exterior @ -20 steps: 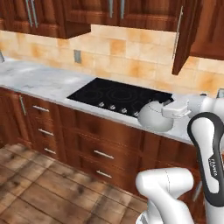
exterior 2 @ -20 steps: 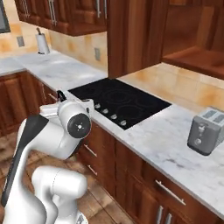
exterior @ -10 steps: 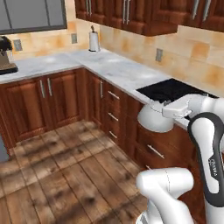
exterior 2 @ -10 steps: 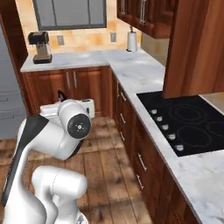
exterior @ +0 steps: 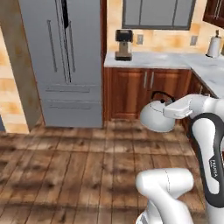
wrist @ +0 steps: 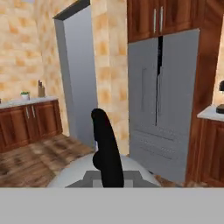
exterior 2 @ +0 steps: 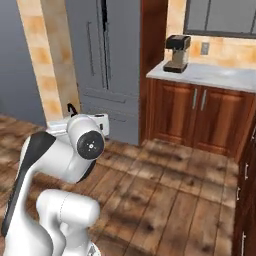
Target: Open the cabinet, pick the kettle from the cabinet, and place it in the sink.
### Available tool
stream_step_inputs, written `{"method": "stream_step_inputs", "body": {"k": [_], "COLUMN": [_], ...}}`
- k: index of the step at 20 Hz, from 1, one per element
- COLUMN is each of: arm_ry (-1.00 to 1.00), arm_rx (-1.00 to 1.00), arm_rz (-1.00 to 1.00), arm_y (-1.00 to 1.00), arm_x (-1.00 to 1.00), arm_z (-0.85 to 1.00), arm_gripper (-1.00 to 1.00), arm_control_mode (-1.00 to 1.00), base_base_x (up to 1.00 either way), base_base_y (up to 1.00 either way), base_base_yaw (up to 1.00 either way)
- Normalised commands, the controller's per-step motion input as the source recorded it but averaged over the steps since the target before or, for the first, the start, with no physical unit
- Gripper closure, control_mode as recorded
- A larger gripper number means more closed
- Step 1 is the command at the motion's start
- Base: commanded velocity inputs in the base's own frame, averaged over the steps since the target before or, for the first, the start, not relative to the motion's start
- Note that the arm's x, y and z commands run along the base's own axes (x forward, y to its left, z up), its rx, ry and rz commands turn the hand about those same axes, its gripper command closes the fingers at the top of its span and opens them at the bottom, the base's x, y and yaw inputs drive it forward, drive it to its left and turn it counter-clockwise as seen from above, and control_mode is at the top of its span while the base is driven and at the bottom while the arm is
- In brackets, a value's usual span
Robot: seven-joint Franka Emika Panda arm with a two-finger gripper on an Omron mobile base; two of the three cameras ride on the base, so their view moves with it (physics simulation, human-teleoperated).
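Left base view best reveals the kettle's (exterior: 156,118) rounded body, end effector (exterior: 167,113) gripping.

Floor (exterior: 65,166) open ahead; fridge (exterior: 65,61), lower cabs (exterior: 144,94) block beyond.

One kettle (exterior: 157,117), one coffee machine (exterior: 124,44), one fridge (exterior: 65,61) — two doors, one paper-towel roll (exterior: 213,45)

Arm rises from base, elbow bent high, forearm reaching forward and level at mid height above the floor. Gripper (exterior: 167,113) at end of white hand, jaws clamped shut on the kettle (exterior: 156,119) by its black arched handle (wrist: 106,155). Kettle hangs upright in front of the hand, off any surface.
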Motion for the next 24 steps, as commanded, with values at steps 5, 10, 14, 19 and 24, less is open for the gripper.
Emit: {"method": "stream_step_inputs", "body": {"k": [5, 10, 14, 19, 24], "arm_ry": [0.0, 0.0, 0.0, 0.0, 0.0], "arm_rx": [0.0, 0.0, 0.0, 0.0, 0.0], "arm_rz": [0.0, 0.0, 0.0, 0.0, 0.0], "arm_y": [0.0, 0.0, 0.0, 0.0, 0.0], "arm_x": [0.0, 0.0, 0.0, 0.0, 0.0], "arm_z": [0.0, 0.0, 0.0, 0.0, 0.0], "arm_gripper": [1.0, 1.0, 1.0, 1.0, 1.0], "arm_control_mode": [1.0, 1.0, 1.0, 1.0, 1.0], "base_base_x": [0.01, 0.03, 0.05, 0.09, 0.13], "base_base_y": [-0.03, -0.04, -0.04, -0.04, -0.04], "base_base_yaw": [0.96, 0.94, 0.92, 0.89, 0.83]}}
